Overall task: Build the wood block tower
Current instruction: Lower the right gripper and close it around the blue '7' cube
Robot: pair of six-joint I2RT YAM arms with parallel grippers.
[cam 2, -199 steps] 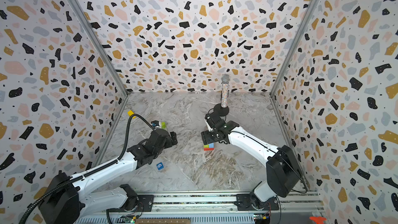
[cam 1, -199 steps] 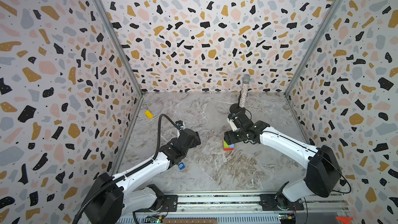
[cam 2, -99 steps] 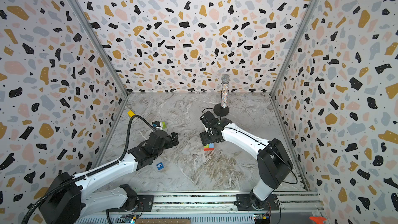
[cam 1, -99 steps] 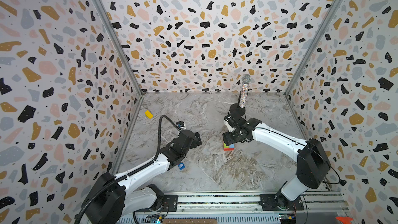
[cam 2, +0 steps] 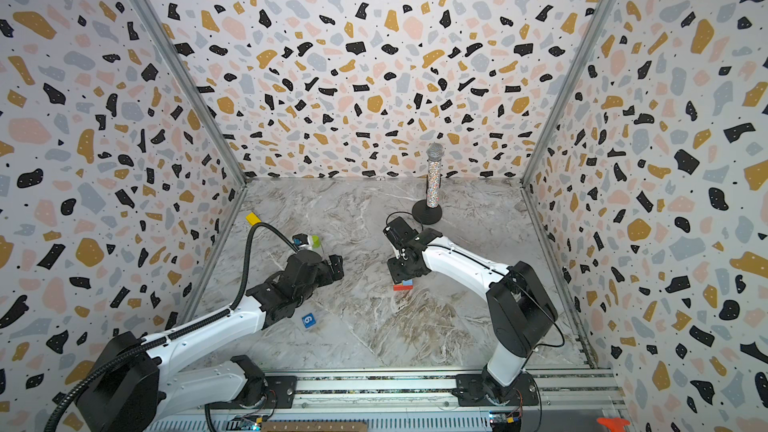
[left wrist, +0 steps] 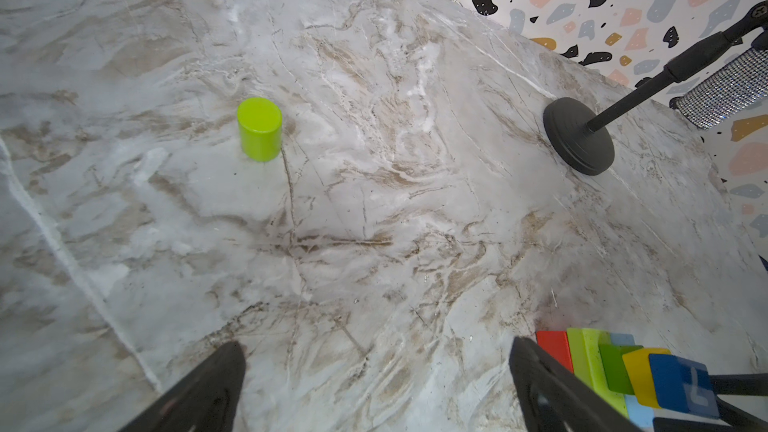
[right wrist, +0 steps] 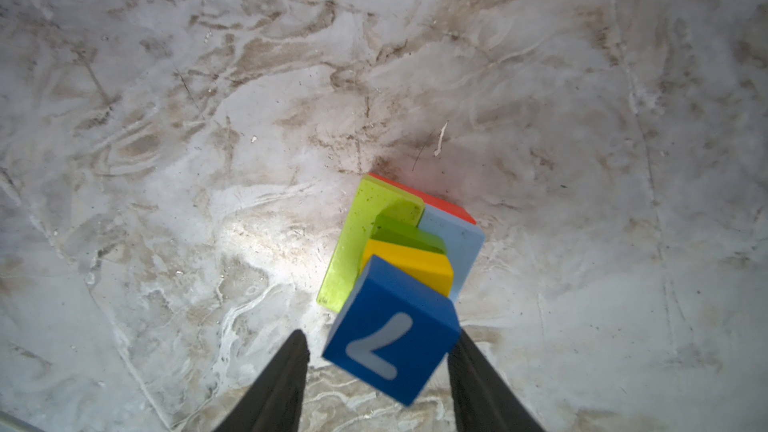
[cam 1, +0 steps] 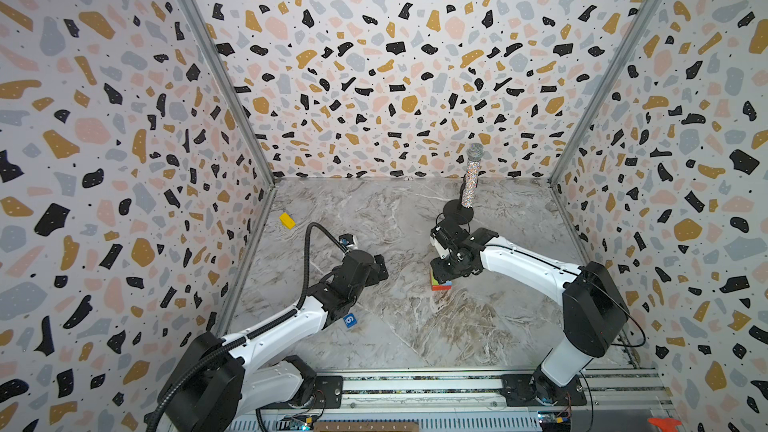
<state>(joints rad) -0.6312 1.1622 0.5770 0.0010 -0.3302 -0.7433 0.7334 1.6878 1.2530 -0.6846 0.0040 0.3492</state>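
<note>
Blue cube [right wrist: 392,326] inside right tool [right wrist: 381,336]

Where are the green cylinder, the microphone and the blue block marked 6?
green cylinder [left wrist: 259,128]: left wrist view, curved side.
microphone [cam 2: 433,182]: in a top view, glittery handle.
blue block marked 6 [cam 1: 350,320]: in a top view, numbered face.

Both top views look down steeply from high above the front edge, covering the whole marble worktop [cam 1: 415,334]. Both wrist views look down from close by, sharing the tower [right wrist: 415,263].
</note>
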